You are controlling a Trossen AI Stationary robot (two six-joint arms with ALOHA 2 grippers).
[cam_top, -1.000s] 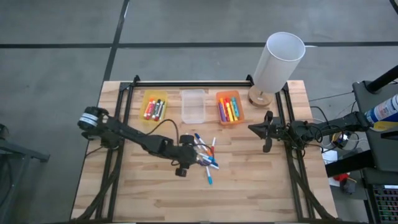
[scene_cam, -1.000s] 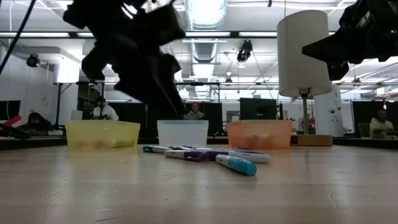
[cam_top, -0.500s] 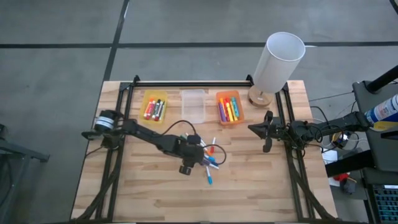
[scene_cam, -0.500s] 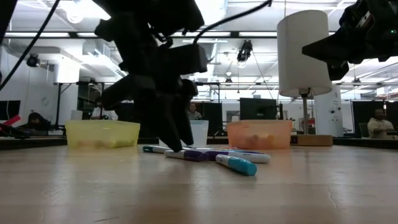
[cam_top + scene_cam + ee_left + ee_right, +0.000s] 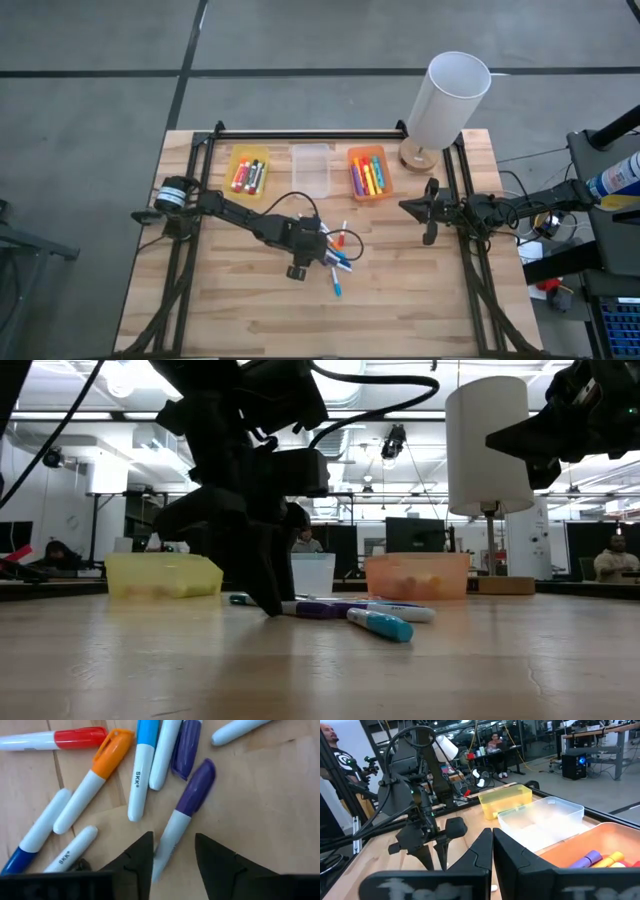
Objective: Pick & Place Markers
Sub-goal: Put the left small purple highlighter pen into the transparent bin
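Observation:
A loose pile of markers (image 5: pixel 335 255) lies on the wooden table's middle, seen from the side in the low view (image 5: pixel 350 610). My left gripper (image 5: pixel 318 243) points steeply down into the pile, tips at the table (image 5: pixel 270 605). It is open, its fingers standing on either side of the white barrel of a purple-capped marker (image 5: pixel 190 795). Red-capped (image 5: pixel 55 737), orange-capped (image 5: pixel 92 775) and blue-capped (image 5: pixel 142 765) markers lie beside it. My right gripper (image 5: pixel 405 207) waits shut at the table's right edge (image 5: pixel 492 837), level, above the table. My left gripper comes from above, slanting toward the table's right. The purple-capped marker's white barrel end (image 5: pixel 162 857) lies flat on the table close against one finger (image 5: pixel 142 862), while the other finger (image 5: pixel 215 865) stands clear. I cannot tell whether the near finger touches it.
Along the far side stand a yellow bin (image 5: pixel 247 172) and an orange bin (image 5: pixel 368 173), both with markers inside, and a clear bin (image 5: pixel 310 170) between them. A white-shaded lamp (image 5: pixel 445 105) stands at the far right corner. Bare wood lies toward the near edge.
My left gripper has come down and a little toward the table's right, tipping more steeply, until its tips reach the table at the pile's left edge. The markers lie as before. My right arm has kept still.

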